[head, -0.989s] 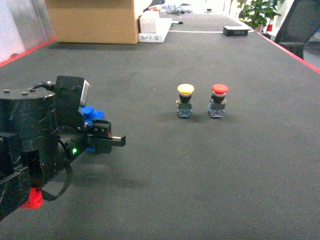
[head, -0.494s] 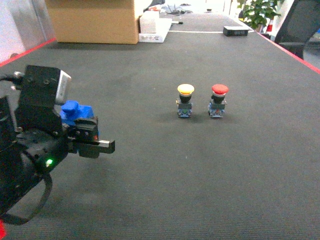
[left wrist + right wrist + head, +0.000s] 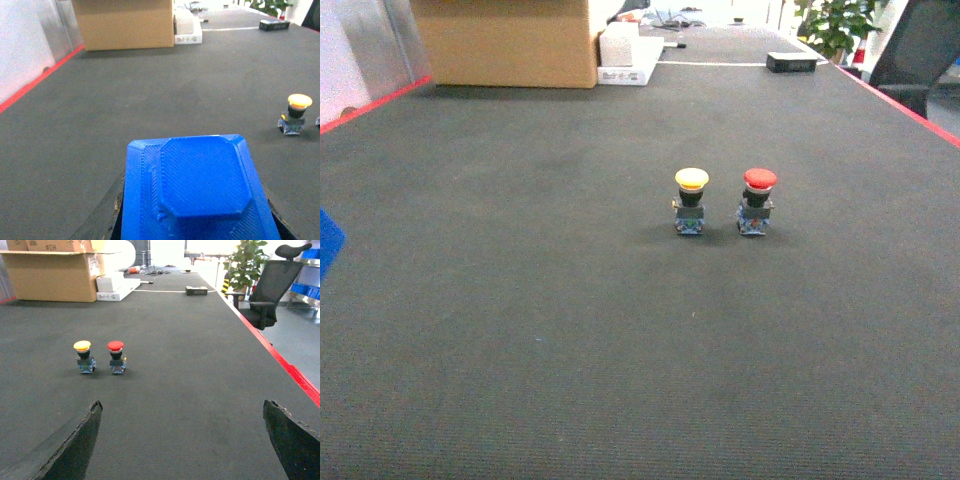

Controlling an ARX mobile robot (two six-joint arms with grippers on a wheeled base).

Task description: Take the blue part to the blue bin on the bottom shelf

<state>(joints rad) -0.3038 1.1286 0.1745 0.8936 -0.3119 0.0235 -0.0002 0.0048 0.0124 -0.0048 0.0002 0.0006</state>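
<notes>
Now the blue part (image 3: 197, 195) is gripped by the left gripper (image 3: 195, 220), left of the yellow button (image 3: 691, 199). A red button (image 3: 758, 199) is seen just right of it. The right gripper (image 3: 182, 440) is spread wide, nothing held.

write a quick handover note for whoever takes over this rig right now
Left gripper: shut on the blue part, which fills the left wrist view; in the head view only a blue sliver shows at the left edge.
Right gripper: open and empty, fingers spread wide above the table.
Yellow button and red button stand side by side on the table, untouched.
Done: the blue part is picked.
Left: carry it to the blue bin on the bottom shelf; a shelf with blue bins shows at the top right edge of the right wrist view.
</notes>
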